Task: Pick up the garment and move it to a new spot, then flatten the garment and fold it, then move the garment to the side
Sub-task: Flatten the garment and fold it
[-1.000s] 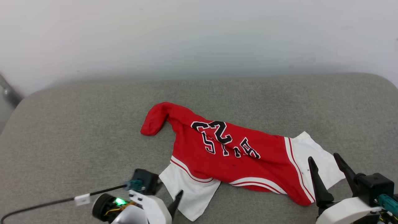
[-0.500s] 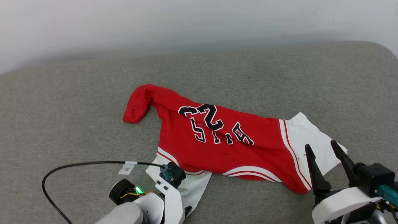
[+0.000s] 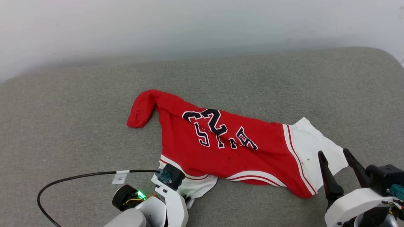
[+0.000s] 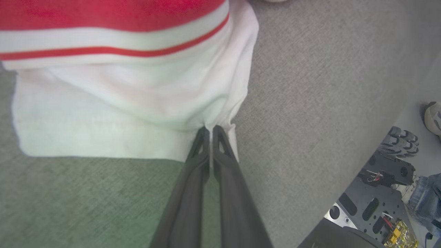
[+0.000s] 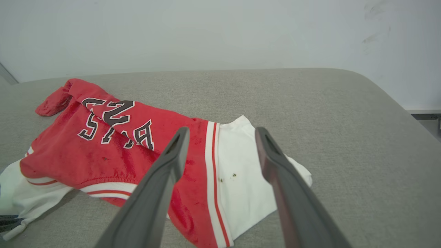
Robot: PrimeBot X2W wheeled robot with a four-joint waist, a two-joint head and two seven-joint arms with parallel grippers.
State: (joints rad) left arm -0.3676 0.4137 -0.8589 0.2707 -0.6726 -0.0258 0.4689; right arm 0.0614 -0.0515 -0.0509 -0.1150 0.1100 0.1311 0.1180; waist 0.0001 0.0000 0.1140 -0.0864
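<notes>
The garment (image 3: 227,148), a red jersey with white sleeves and black print, lies crumpled on the grey surface with its print upside down to me. My left arm's wrist (image 3: 170,192) sits over the near white sleeve (image 3: 195,189). In the left wrist view my left gripper (image 4: 210,129) is shut on that sleeve's (image 4: 120,103) edge, and the cloth puckers at the tips. My right gripper (image 3: 333,153) stands open just short of the other white sleeve (image 3: 312,148). In the right wrist view its fingers (image 5: 222,130) frame that sleeve (image 5: 248,165) without touching it.
The grey padded surface (image 3: 79,126) runs to a white wall (image 3: 202,25). A black cable (image 3: 63,183) loops at the near left. In the left wrist view the surface's edge drops to the robot's base and wheel (image 4: 399,141), beside a person's shoe (image 4: 434,117).
My left arm came forward over the near white sleeve and its gripper shut on the sleeve's edge, bunching the cloth. The head camera shifted. The right gripper stayed open.
</notes>
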